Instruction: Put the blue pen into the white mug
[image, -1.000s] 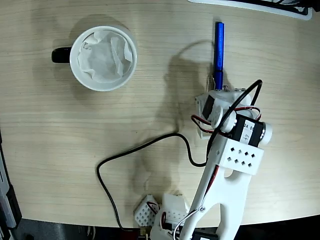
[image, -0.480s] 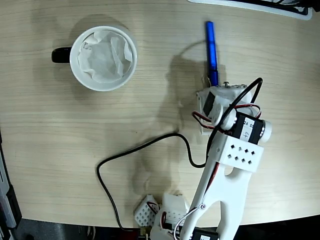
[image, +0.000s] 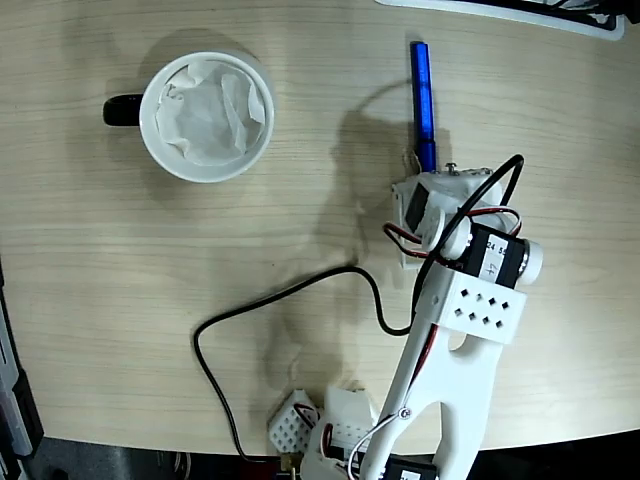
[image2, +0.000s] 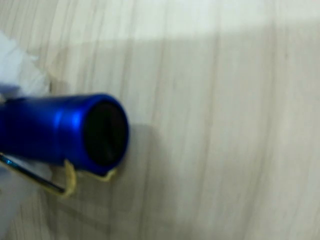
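A: Looking at the blue pen (image: 423, 102) near one o'clock on the surface (image: 300, 230), pointing roughly from twelve down to six, lower end vanishing under the gripper (image: 428, 172).

B: Gripping it already?

A: Appearing clamped on that lower end, judging from the wrist view: the blue pen (image2: 65, 132) filling the left side, blunt dark end facing the lens, a thin metal clip beneath. Fingers themselves hidden, though, so only judging, not seeing.

B: Handling how?

A: Probably light and stiff, no bending to worry about. Glossy barrel, so likely slippery and prone to pivoting when pinched near one end, the long free part swinging like a lever. Taking hold closer to the middle probably steadier; avoiding the clip, likely to twist the pinch.

B: And the target?

A: White mug (image: 208, 116) sitting well apart toward ten o'clock, black handle pointing to nine, crumpled paper lining the inside. Pen not in it yet. Soft paper probably cushioning the drop.
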